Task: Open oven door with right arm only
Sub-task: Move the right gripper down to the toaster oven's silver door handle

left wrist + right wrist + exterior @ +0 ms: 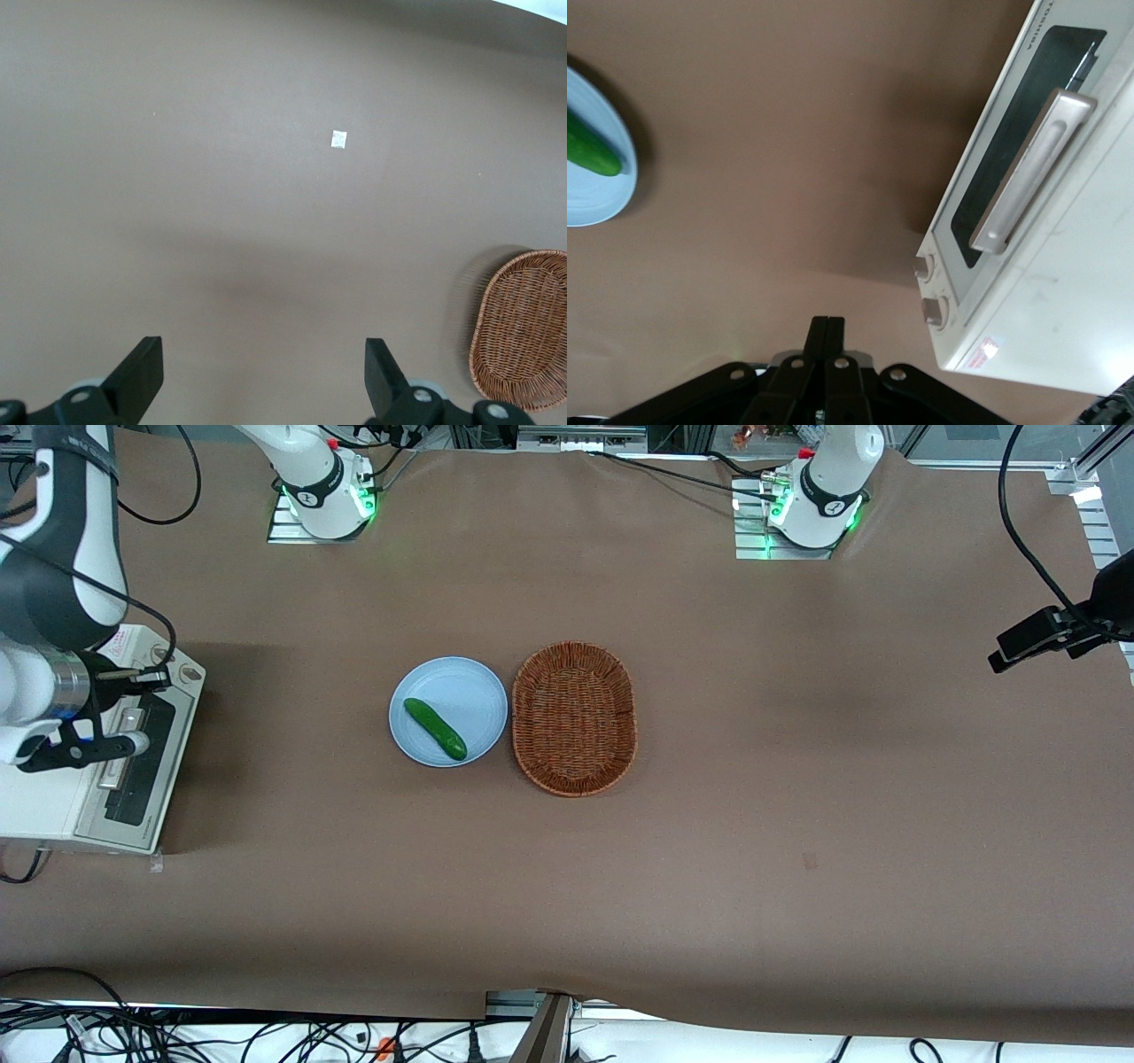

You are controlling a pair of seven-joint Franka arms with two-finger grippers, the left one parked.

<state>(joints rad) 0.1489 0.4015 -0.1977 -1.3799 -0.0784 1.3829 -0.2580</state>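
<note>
From the front, the right arm (62, 558) reaches over the toaster oven (53, 806), which sits at the working arm's end of the table (797, 824). Its hand (128, 742) hangs above the oven door (151, 753). The door lies flush against the oven body, shut. Near the middle of the table a cucumber (435, 728) lies on a pale blue plate (465, 686). Just beside the plate, toward the parked arm's end, is a wicker basket (532, 682).

The left wrist view shows bare table, part of the basket (485, 319) and a small white scrap (338, 139) well apart from it.

In the right wrist view, the hand (827, 332) has its two fingers pressed together, gripping nothing, and is clear of the oven. The oven door (990, 168) is closed, with its silver handle (1029, 168) across the dark glass and two knobs (924, 267) on the strip beside it. The plate (594, 190) with the cucumber (589, 149) shows at the edge.
</note>
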